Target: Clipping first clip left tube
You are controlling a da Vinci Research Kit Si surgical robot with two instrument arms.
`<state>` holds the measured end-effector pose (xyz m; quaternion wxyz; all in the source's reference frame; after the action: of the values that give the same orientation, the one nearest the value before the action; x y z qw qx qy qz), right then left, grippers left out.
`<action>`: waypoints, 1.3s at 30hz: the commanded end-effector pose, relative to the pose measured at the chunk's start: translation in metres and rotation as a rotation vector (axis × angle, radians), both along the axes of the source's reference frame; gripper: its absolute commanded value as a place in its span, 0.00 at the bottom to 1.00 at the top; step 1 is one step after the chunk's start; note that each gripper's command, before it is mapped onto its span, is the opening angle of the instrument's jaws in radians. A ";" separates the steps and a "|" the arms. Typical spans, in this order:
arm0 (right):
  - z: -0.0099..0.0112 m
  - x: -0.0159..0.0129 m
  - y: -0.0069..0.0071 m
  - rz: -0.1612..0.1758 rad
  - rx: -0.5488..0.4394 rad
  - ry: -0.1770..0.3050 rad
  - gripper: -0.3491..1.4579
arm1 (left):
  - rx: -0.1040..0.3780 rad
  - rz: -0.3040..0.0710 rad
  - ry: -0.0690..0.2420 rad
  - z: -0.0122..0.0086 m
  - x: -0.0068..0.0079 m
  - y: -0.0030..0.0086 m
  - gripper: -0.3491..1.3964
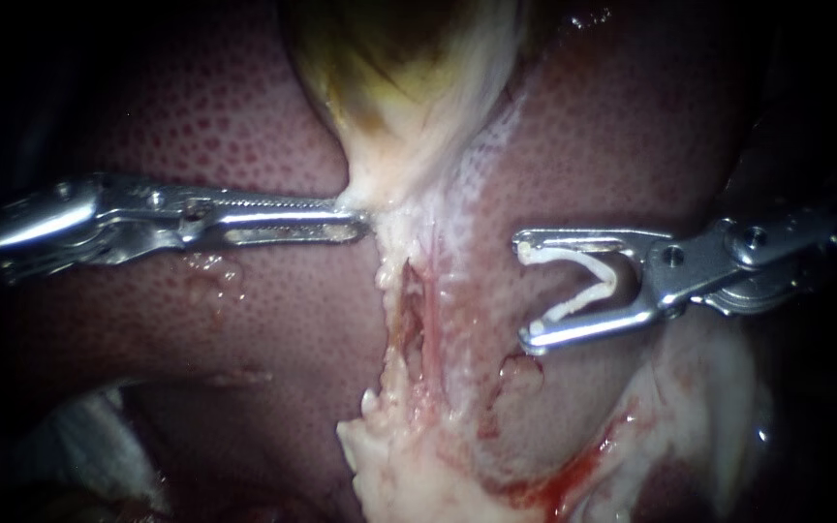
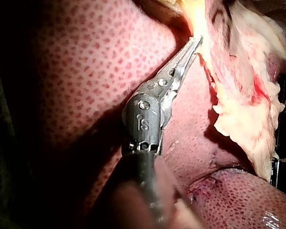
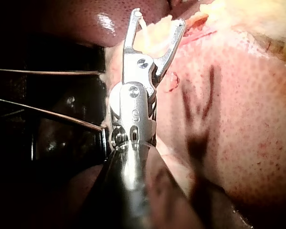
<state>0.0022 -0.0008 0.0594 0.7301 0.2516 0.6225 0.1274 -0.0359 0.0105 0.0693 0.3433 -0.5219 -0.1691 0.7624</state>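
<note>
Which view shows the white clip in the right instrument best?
The endoscope view: the clip sits side-on, its whole open V held between the right instrument's jaws, against liver. The right wrist view shows it from behind, partly lost against pale tissue. The left wrist view does not show it.

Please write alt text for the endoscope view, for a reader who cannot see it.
My right instrument carries a white V-shaped clip in its wide-spread end effector, short of a reddish tube in pale tissue on the liver. My left instrument grips the pale tissue just under the gallbladder.
</note>
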 end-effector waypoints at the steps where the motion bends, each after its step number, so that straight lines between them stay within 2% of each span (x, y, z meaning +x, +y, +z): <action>1: 0.0000 0.0000 0.0000 0.000 0.000 0.000 0.52 | 0.000 0.000 0.000 0.0000 0.0001 0.0000 0.00; 5: 0.0000 0.0000 0.0000 0.000 0.000 0.000 0.52 | 0.006 0.001 -0.003 -0.0002 0.0006 0.0000 0.00; 8: 0.0000 0.0000 0.0000 0.000 0.000 0.000 0.52 | 0.012 0.009 -0.011 -0.0008 0.0017 0.0003 0.00; 11: 0.0000 0.0000 0.0000 0.000 0.000 0.000 0.52 | 0.015 0.005 -0.004 -0.0018 0.0031 0.0007 0.00; 16: 0.0000 0.0001 0.0000 0.001 0.000 0.000 0.52 | 0.012 -0.034 -0.024 -0.0045 0.0059 0.0020 0.00; 22: 0.0001 0.0001 0.0000 0.001 0.000 0.000 0.52 | 0.018 -0.072 -0.046 -0.0077 0.0085 0.0028 0.00; 25: 0.0001 0.0001 0.0000 0.001 0.000 0.000 0.52 | 0.013 -0.078 -0.051 -0.0084 0.0091 0.0030 0.00; 33: 0.0004 0.0005 -0.0002 0.003 -0.002 0.000 0.52 | 0.008 -0.076 -0.050 -0.0085 0.0091 0.0029 0.00; 39: 0.0029 0.0032 -0.0019 -0.002 -0.004 0.004 0.52 | 0.007 -0.077 -0.049 -0.0087 0.0090 0.0028 0.00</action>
<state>0.0062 -0.0029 0.0630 0.7290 0.2521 0.6242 0.1244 -0.0270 0.0132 0.0606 0.3703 -0.5453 -0.1603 0.7348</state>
